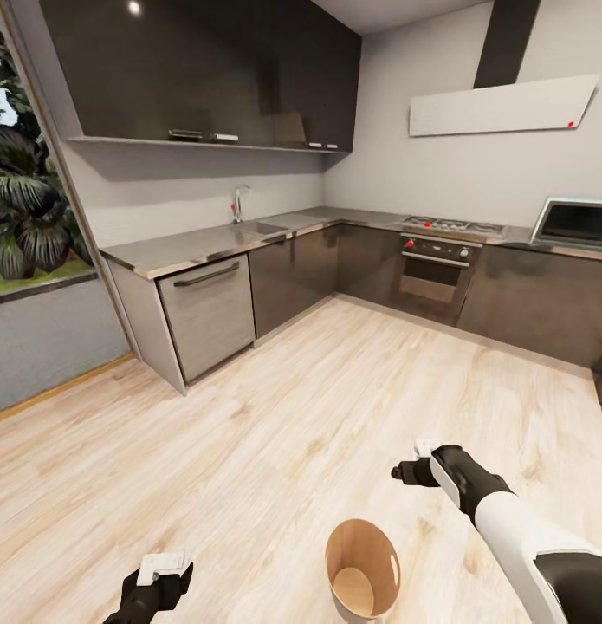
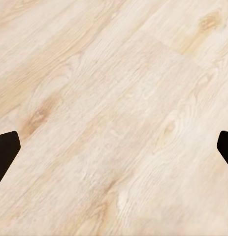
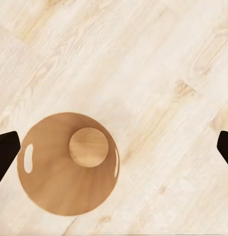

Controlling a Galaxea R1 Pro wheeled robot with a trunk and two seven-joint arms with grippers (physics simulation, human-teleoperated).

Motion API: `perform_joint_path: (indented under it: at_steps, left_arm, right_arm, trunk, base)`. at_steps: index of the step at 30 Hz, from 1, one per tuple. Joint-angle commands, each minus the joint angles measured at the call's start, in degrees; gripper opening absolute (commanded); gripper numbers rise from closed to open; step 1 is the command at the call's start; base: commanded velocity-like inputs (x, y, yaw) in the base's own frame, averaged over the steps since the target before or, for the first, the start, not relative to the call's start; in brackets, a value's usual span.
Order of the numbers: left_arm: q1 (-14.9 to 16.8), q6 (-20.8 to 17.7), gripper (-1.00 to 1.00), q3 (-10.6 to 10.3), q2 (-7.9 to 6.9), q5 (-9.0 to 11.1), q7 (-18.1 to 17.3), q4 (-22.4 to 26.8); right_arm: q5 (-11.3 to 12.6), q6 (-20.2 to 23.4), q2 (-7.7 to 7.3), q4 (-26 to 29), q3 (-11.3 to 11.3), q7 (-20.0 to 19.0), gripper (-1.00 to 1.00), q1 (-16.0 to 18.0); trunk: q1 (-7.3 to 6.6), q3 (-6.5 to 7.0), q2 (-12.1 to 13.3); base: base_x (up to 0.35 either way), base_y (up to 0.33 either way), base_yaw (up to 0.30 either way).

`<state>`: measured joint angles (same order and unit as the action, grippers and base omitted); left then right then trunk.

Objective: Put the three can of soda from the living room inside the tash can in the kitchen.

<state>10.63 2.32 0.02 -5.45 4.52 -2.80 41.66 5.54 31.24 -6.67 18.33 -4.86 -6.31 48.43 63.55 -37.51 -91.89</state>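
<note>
1. While standing upright on the pale wood floor (image 1: 275, 416), the tash can (image 1: 363, 579) sat near the robot; its tan inside held nothing.
2. Right gripper (image 3: 114, 147) hung above it, fingers spread wide, empty.
3. Left gripper (image 2: 114, 147) likewise wide apart over bare planks.
4. Dark cabinets (image 1: 292, 277), oven (image 1: 435, 269) and dishwasher (image 1: 210, 316) stood beyond.

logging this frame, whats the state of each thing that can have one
tash can: upright on the floor, empty
left hand: open, holding nothing
right hand: open, holding nothing, above the floor beside the tash can
dishwasher: shut
oven: shut
</note>
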Motion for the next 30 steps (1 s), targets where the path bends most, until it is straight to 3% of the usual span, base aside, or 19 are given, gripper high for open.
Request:
perform_joint_path:
  at_steps: [1,15,22,30]
  left_arm:
    - [0.0,0.0,1.00,0.0,-0.01,0.0,0.0,0.0]
    - [0.0,0.1,1.00,0.0,0.00,0.0,0.1,0.0]
    - [0.0,0.1,1.00,-0.1,0.00,0.0,0.2,0.0]
    - [0.0,0.1,1.00,-0.2,0.00,0.0,0.2,0.0]
  right_arm:
    - [0.0,-0.1,0.02,-0.9,0.0,0.0,1.00,0.0]
    - [0.0,0.1,0.01,-3.3,0.1,0.0,1.00,0.0]
    - [-0.4,7.0,-0.83,-3.2,0.1,-0.3,1.00,0.4]
    - [-0.4,8.4,-0.80,-3.3,-0.1,-0.3,1.00,0.5]
  trunk:
    - [0.23,-0.18,-0.4]
    - [3.30,-2.70,-6.0]
    - [4.84,-3.95,-8.8]
    - [6.60,-5.39,-12.0]
  base:
    - [0.000,0.000,0.000]
    - [0.000,0.000,0.000]
    - [0.000,0.000,0.000]
    - [0.000,0.000,0.000]
